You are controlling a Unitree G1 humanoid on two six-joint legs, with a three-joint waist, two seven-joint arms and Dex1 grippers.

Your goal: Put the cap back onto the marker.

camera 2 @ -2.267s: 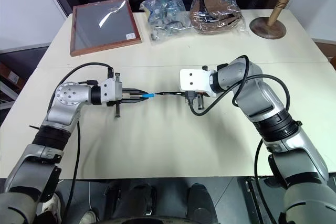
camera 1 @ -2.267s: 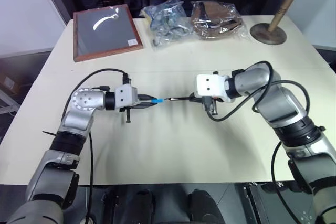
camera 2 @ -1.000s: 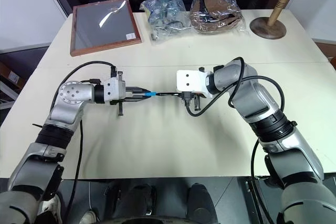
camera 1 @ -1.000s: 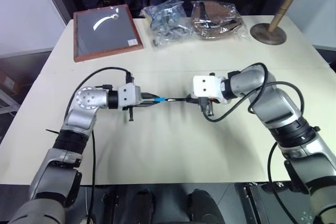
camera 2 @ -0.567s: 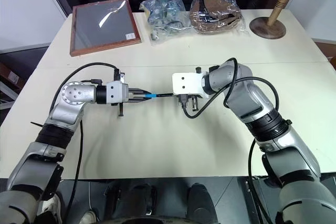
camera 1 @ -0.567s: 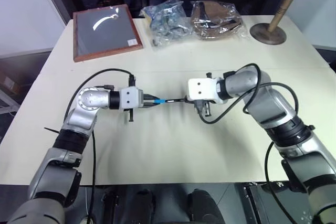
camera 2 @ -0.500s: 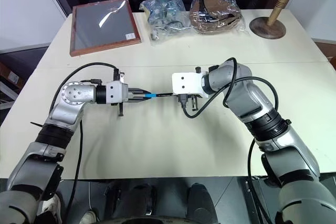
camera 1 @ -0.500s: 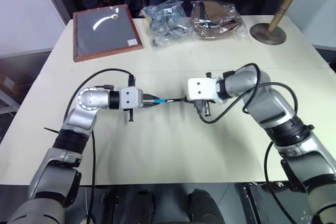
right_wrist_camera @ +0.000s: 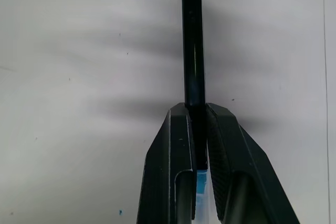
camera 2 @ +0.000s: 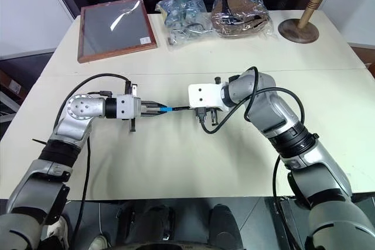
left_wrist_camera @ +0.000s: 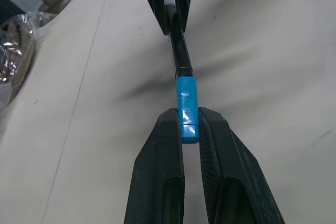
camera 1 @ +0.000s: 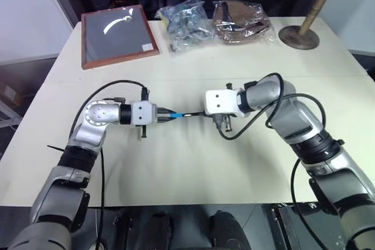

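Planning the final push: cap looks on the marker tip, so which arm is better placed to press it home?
Right, probably: its jaws grip the slim black marker along the barrel, in line with the small blue plastic cap pinched by the left gripper.

1 marker (left_wrist_camera: 180, 51), black, slim. 1 cap (left_wrist_camera: 188, 109), bright blue. 2 grippers: left gripper (left_wrist_camera: 190, 124), right gripper (right_wrist_camera: 197, 124), each with 2 black fingers. 1 table (camera 1: 193, 162), cream top. 1 framed board (camera 1: 117, 35), wood rim, dark face. 2 clear plastic bags: 1 bluish bag (camera 1: 186, 23), 1 brown bag (camera 1: 243, 21). 1 wooden stand (camera 1: 304, 21), round base.
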